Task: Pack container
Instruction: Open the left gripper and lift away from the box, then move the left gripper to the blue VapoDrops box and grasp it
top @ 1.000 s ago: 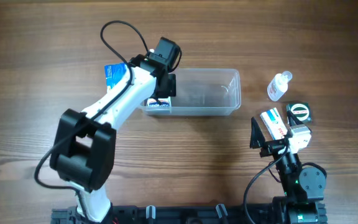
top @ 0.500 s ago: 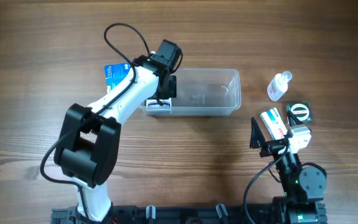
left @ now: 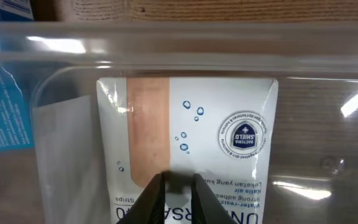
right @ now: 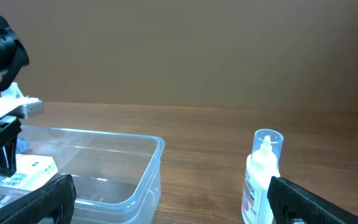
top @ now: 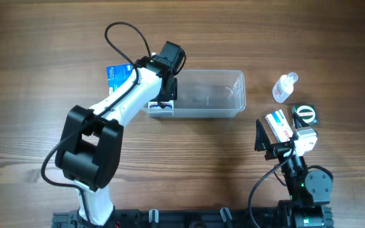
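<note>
Over the last second little has shifted. The left arm's black elbow block has swung slightly up and to the right in the overhead view, and the left tool (left: pixel 178 180) has crept only a touch over the left end of the clear, see-through plastic rectangular tub (top: pixel 215 95). The tub sits at the middle of the wooden table (top: pixel 43 50), where it was. The flat white cardboard plaster box (left: pixel 185 143) lies in the tub's near-left corner, as before.

The left tool's fingers are drawn almost together over the lower face of that box, and nothing can be seen pinched between them. I judge the first item to be placed and only being settled, so packing is at an early stage.

The right tool (right: pixel 173 190) has not stirred; its fingers stand wide apart near the table's right edge. The blue cardboard box (top: pixel 114 75) left of the tub, the small white bottle with a clear cap (top: pixel 284 87), the dark square packet (top: pixel 305 114) and the white-and-red box (top: pixel 279 125) all remain outside.

From overhead the arm covers the tub's left end and part of the blue box, so only the plaster box's near edge shows. The left wrist view cuts off the fingers' bases and the box's lower print, and glare blurs the tub walls. The right wrist view crops the bottle's base
</note>
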